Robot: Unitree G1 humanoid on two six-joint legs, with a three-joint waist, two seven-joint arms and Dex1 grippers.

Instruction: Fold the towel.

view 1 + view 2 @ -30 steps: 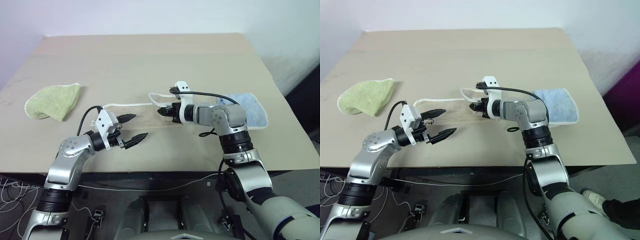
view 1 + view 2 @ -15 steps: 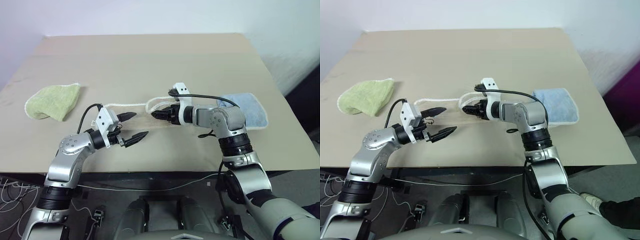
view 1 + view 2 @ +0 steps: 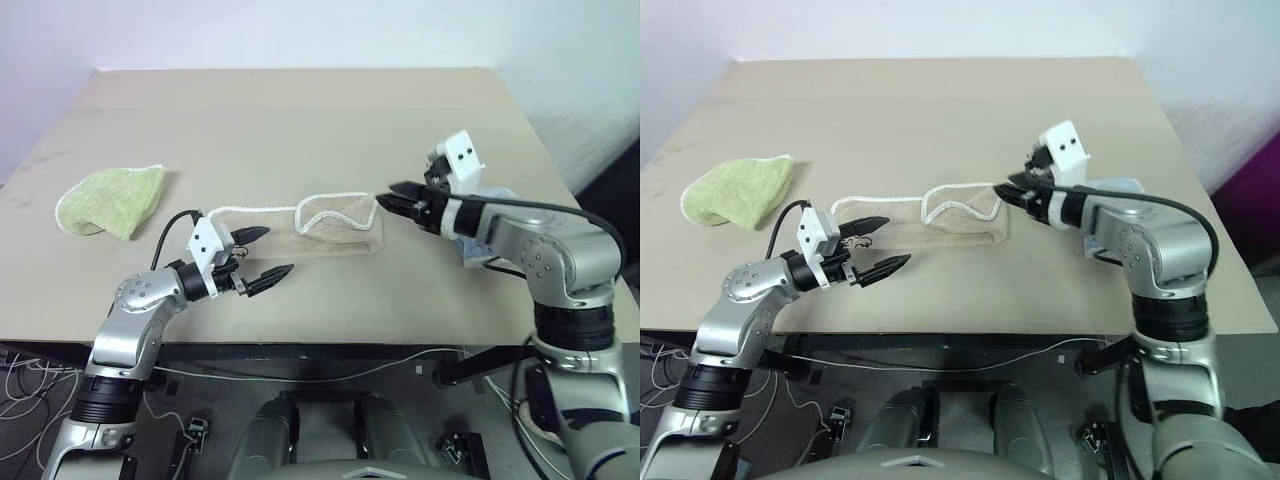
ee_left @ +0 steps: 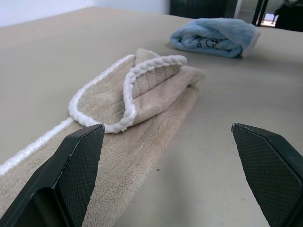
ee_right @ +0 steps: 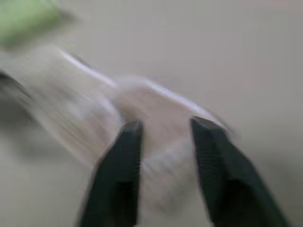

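The table [image 3: 300, 110] is the biggest thing here, a broad flat top of matte tan that runs from the upper edge of the head views down to its dark front lip in the lower half.

The towel [image 3: 300, 235] lies near the middle of the frame, a long narrow strip of beige terry running left to right across the tabletop. Its pile is short and nubby, with a ribbed band showing in the left wrist view, and a white corded edging traces its far side. The right end is doubled over on itself (the cord there curls round in a loop on top), so that end sits thicker and rounder than the flat left end.

The green cloth [image 3: 110, 200] sits at the left of the frame, well apart from the towel, a soft rumpled wedge with a pale edge. The blue cloth [image 4: 215, 38] is a plump folded bundle of light-blue terry; in the head views it lies at the right, mostly behind the right arm.

The right gripper [image 3: 392, 195] hangs just beside the towel's folded right end, its black fingers [image 5: 118, 170] a small gap apart with nothing between them. The left gripper [image 3: 262, 254] sits at the lower left of centre, close to the towel's flat left end, its textured fingers [image 4: 71, 175] spread wide and empty.
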